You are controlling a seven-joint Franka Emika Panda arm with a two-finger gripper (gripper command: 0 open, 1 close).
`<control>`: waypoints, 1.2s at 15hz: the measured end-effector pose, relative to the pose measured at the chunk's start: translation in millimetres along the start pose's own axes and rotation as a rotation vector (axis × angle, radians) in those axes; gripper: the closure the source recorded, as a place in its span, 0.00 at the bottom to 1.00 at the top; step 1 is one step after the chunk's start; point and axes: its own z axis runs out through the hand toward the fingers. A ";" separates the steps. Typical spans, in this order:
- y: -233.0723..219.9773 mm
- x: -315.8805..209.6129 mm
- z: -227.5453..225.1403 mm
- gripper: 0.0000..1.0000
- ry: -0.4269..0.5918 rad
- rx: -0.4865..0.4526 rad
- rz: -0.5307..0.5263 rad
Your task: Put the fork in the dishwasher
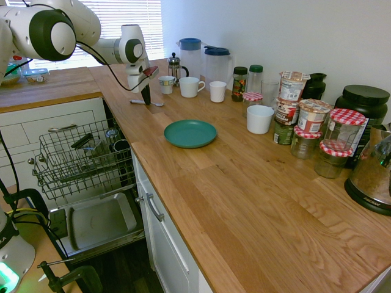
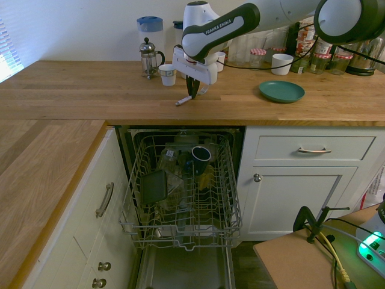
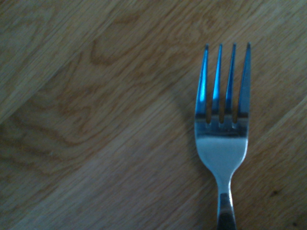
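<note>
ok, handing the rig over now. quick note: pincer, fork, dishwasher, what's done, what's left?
Pincer: pointing down at the worktop, closing on the fork partway along it.
Fork: lying on the wood, not lifted; handle end sticks out beside the pincer.
Dishwasher: door down, rack pulled out, a dark mug and other items inside.
Done: reach.
Left: grasp, lift, carry over the worktop edge, lower into the rack, release.
</note>
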 end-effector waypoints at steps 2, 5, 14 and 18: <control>9.8 0.1 -19.0 1.00 -0.008 0.024 -0.020; 36.0 2.0 -66.2 1.00 -0.001 0.062 -0.065; 231.6 -14.3 -135.5 1.00 0.033 0.093 -0.248; 299.2 -3.4 -132.4 1.00 0.029 0.087 -0.300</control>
